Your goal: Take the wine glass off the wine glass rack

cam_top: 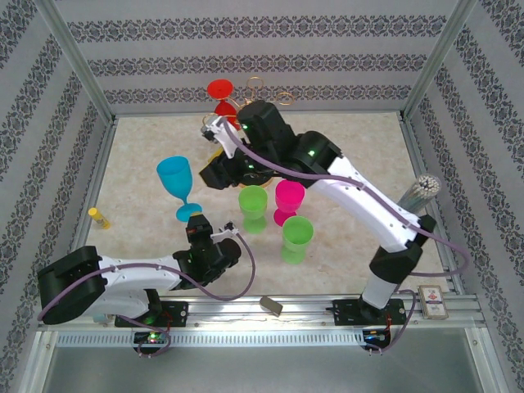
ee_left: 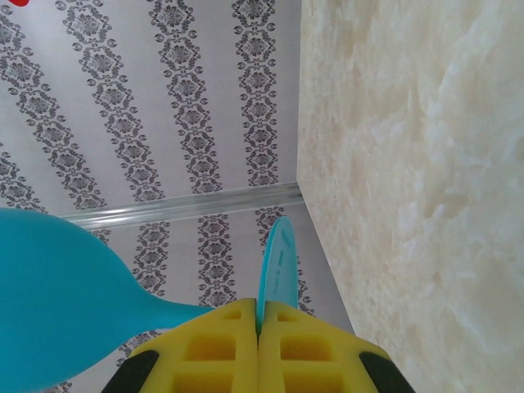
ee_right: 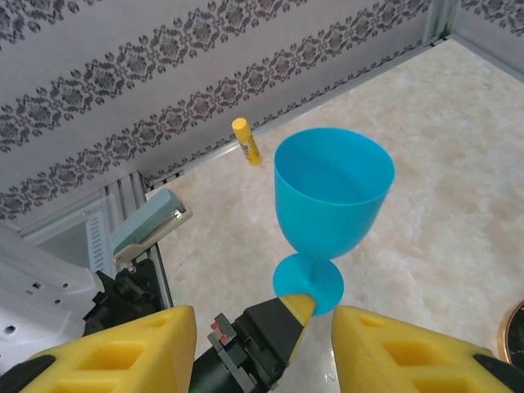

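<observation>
Top view: left claw (cam_top: 196, 223) gripping foot of blue wine glass (cam_top: 175, 178). Glass upright, off rack (cam_top: 257, 82), held in the air in front of rack and to its left. Red glass (cam_top: 219, 88) sitting on rack.

Left wrist view: yellow fingers (ee_left: 217, 352) pressing together on thin edge of glass foot.

Right wrist view: right claw (ee_right: 262, 348) standing open, gripping nothing, facing away from rack toward blue wine glass.

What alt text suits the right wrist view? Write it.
A blue glass, held by its foot in the left gripper, over a marble table. The right gripper's open yellow fingers frame the bottom edge; a yellow stick lies by the patterned wall.
</observation>
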### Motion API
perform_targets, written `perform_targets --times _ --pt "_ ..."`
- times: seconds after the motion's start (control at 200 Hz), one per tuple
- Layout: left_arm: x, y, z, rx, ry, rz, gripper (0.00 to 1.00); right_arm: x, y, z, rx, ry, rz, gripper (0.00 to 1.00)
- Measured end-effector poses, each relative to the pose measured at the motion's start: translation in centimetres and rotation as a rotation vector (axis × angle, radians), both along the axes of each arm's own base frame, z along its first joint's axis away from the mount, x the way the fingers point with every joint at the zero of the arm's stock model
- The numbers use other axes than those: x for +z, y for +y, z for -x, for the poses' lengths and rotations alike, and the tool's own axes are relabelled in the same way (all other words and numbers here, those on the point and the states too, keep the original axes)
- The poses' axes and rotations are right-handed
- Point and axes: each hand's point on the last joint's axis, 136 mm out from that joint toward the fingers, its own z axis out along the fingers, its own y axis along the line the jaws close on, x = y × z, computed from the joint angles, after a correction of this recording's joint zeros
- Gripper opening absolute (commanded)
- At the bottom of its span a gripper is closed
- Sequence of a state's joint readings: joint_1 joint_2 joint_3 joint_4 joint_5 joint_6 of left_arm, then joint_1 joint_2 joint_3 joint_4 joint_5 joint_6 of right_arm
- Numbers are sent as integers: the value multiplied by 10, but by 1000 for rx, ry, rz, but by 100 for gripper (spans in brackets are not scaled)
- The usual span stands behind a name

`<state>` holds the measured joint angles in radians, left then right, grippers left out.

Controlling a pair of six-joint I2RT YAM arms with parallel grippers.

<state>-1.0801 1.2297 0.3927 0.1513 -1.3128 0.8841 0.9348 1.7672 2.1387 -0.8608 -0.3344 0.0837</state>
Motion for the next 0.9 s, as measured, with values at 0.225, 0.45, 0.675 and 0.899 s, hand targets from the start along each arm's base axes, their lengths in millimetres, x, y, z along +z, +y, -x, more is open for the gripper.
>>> perform_targets --times 0.225,0.45,0.675,0.899 --pt "-3 1 1 -7 11 -11 0 -10 40 -9 68 -16 47 55" --pt "-4 1 1 -11 18 -23 0 -31 67 -5 133 -9 85 60" --pt "-4 1 1 -12 23 -40 0 -47 72 -5 149 17 114 60" --pt "-4 1 1 -11 26 -54 0 -55 81 -12 149 10 109 60"
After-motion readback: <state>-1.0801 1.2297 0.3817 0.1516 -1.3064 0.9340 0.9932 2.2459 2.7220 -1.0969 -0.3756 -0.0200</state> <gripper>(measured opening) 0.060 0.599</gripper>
